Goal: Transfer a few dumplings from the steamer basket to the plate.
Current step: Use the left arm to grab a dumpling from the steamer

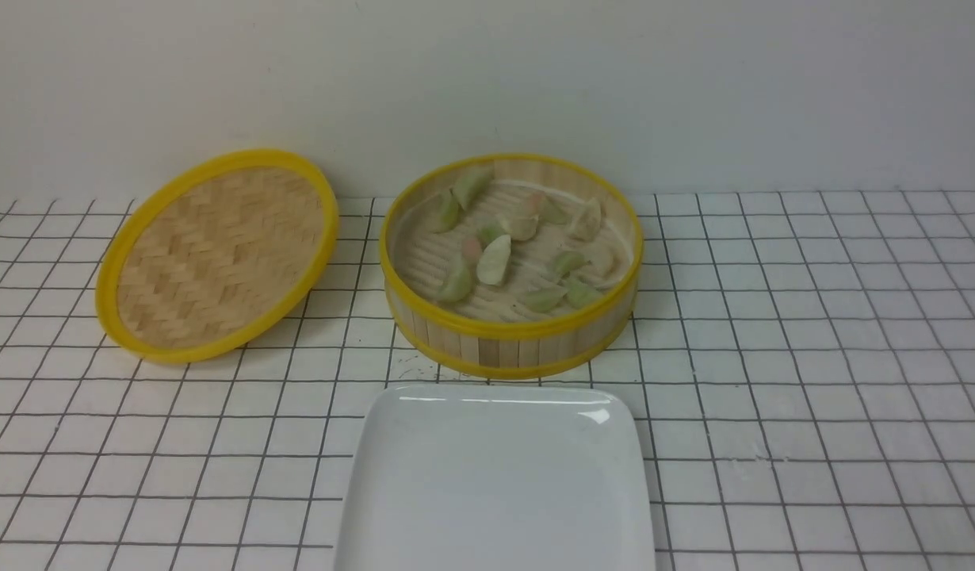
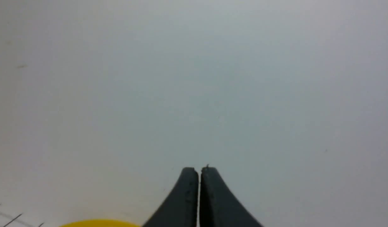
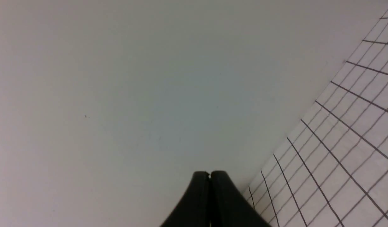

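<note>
The steamer basket [image 1: 510, 337] stands at the middle back of the gridded table, open. Several dumplings lie on its ridged floor, mostly pale green [image 1: 494, 260], some cream or pinkish. The white plate [image 1: 392, 444] sits just in front of the basket, at the near edge of the front view, with nothing on it. Neither arm shows in the front view. My left gripper [image 2: 199, 170] is shut and empty, facing the plain wall. My right gripper [image 3: 209, 174] is shut and empty, also facing the wall.
The flat woven lid [image 1: 218, 254] with a yellow rim leans tilted to the left of the basket; a bit of its yellow rim shows in the left wrist view [image 2: 99, 223]. A plain wall stands behind the table. The gridded tabletop [image 3: 345, 164] shows in the right wrist view.
</note>
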### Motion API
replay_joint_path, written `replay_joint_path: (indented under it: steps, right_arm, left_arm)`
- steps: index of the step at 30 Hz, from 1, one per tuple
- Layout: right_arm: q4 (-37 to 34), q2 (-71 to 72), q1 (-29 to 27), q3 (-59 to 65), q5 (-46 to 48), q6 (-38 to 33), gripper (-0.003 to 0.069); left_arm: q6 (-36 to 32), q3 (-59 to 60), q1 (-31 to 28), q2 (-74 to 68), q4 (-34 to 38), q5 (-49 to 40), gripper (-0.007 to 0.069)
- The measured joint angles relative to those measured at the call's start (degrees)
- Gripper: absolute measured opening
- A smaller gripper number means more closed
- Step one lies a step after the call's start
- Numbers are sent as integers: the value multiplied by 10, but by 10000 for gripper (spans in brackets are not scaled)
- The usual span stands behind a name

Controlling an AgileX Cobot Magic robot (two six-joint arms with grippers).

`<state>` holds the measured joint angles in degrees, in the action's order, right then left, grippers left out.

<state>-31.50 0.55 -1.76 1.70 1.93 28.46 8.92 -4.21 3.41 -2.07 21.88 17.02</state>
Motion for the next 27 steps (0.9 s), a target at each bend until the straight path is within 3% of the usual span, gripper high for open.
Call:
replay_joint_path:
  steps: [3, 4, 5, 6, 7, 8, 12, 13, 15, 19, 27]
  right_arm:
    - [9, 0, 0, -17, 17, -11, -10]
    - [31, -4, 0, -55, 49, -34, -10]
    - [33, -5, 0, -61, 54, -42, -10]
    - [63, -33, 0, -124, 104, -74, -10]
    - [66, -37, 0, -132, 111, -83, -10]
    - [90, -83, 0, -195, 166, -114, -10]
    - [123, -223, 0, -349, 339, -208, -10]
    - [123, -240, 0, -357, 350, -213, -10]
    - [125, -352, 0, -459, 493, -273, -10]
    - [130, -482, 0, -564, 631, -320, -10]
    - [139, -591, 0, -634, 696, -336, -10]
  left_arm:
    - [2, -85, 0, -56, 2, -81, -6]
    - [0, -149, 0, -107, 2, -176, -6]
    - [0, -168, 0, -124, 1, -203, -6]
    - [-7, -246, 0, -197, 0, -312, -6]
    - [-9, -265, 0, -216, -1, -340, -6]
    - [-27, -341, 0, -297, -1, -450, -6]
    - [-93, -489, 0, -492, 1, -657, -6]
    - [-101, -501, 0, -502, 1, -664, -6]
    - [-141, -572, 0, -635, 2, -728, -6]
    - [-155, -688, 20, -808, -12, -799, -6]
    - [-130, -953, 136, -1054, -131, -873, -6]
